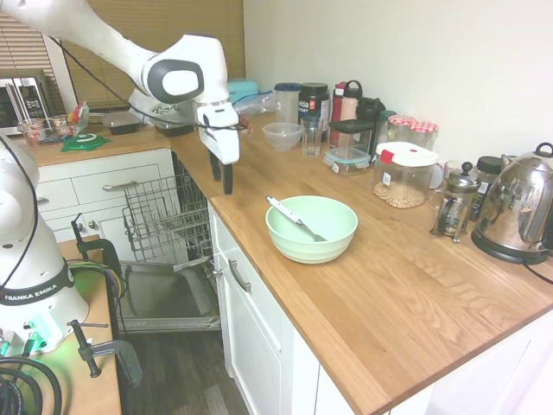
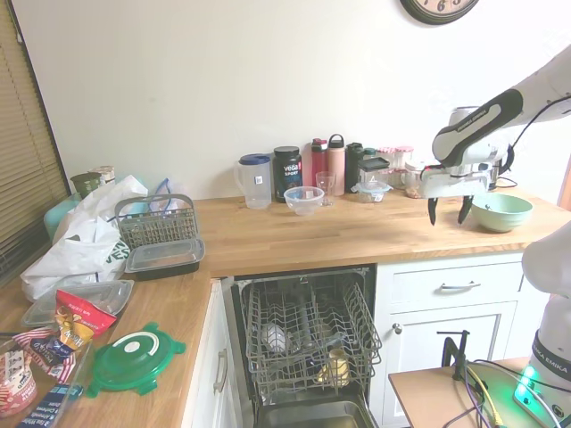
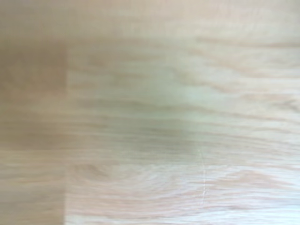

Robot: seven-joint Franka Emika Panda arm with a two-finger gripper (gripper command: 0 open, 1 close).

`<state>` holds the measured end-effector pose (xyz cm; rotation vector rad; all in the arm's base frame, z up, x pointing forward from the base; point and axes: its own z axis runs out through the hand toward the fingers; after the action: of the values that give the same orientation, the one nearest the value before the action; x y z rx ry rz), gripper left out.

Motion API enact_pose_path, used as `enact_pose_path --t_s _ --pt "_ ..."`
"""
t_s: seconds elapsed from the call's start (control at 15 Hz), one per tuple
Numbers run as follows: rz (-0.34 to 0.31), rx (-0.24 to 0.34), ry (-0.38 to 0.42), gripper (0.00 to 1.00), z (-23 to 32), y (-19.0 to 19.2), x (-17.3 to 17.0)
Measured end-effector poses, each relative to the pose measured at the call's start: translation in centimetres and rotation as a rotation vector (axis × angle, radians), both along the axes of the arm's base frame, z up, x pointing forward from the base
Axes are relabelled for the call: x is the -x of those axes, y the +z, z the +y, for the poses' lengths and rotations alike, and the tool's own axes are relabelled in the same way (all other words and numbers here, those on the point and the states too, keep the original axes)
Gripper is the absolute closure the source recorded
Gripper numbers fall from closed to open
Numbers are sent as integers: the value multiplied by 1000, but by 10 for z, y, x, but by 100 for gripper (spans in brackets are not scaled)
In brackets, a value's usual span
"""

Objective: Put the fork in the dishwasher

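The fork (image 1: pixel 294 217) lies tilted in the green bowl (image 1: pixel 312 227), its pale handle resting over the rim, on the wooden tabletop (image 1: pixel 380 285). The end effector (image 1: pixel 221 180) hangs over the tabletop well apart from the bowl, fingers spread and empty. The dishwasher (image 2: pixel 306 343) stands open, its wire rack (image 1: pixel 164 216) pulled out.

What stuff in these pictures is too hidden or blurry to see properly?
- Fork: in the second exterior view the green bowl hides most of it.
- Wrist view: only blurred wooden countertop; no fork, bowl or dishwasher.
- Dishwasher: the first exterior view shows only the rack's side; its contents are unclear.
- Gripper: open, empty.
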<state>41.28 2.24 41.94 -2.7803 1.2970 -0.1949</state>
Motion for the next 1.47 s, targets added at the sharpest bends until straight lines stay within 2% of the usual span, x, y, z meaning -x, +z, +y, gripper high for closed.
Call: enact_pose_path --t_s 0.33,0.47,0.67,0.87,1.13,1.47 --pt "-107 -116 -98 0 -62 55 23" --pt "-122 -165 -161 0 -97 70 21" --pt "-105 -194 -259 0 -137 70 -4" --pt "-57 -189 -360 0 -168 52 -32" --pt "-16 -136 -517 0 -206 42 -49" --pt "73 -109 -602 0 -223 11 -84"
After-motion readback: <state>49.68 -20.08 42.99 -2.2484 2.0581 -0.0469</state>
